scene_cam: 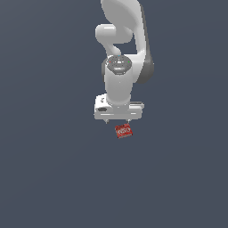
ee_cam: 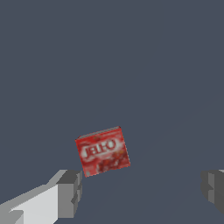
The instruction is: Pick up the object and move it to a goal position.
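One piece of writing could be read. On the red box [ee_cam: 103, 151], the wrist view showed the brand name "JELL-O" in red letters on a white patch across the upper part of its face, slanted with the box's own tilt. Below the name on that same face lay a darker patch, too blurred to read as words. In the exterior view the box [scene_cam: 124, 131] carried a white mark on its face, too small there to make out as letters.

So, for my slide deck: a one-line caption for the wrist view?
Open pincer poised over a red Jell-O box on bare grey floor.
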You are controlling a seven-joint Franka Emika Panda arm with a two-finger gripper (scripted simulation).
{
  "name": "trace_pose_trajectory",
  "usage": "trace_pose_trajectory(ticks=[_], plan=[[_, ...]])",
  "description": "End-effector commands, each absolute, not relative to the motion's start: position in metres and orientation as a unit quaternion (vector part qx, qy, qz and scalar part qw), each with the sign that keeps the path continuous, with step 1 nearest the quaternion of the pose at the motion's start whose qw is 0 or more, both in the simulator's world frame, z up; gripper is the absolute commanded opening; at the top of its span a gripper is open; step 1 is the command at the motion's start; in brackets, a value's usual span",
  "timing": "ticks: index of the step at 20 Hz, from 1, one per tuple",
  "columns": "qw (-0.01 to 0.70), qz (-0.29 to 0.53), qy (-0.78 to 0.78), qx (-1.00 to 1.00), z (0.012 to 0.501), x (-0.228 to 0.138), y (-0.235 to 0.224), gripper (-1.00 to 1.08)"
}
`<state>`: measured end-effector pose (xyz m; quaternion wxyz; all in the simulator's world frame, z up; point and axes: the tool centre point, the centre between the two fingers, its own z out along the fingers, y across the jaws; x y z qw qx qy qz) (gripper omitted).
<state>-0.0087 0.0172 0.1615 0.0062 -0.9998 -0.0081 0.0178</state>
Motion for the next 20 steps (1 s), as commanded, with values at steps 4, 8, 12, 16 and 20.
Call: trace_pose_trajectory(ticks=[4,8,12,16,20], plan=[[0.008,0.018,-0.003,-1.0,0.1618,-0.0079,0.0161,1.0],[0.016,0.019,0.016,-1.0,0.1627,-0.0053,0.0123,1.0],[0.019,0.02,0.023,-0.999,0.1629,-0.0045,0.0111,1.0],[0.018,0.02,0.02,-0.999,0.1631,-0.0046,0.0112,1.0],[0.018,0.02,0.026,-0.999,0.1621,-0.0048,0.0118,1.0]])
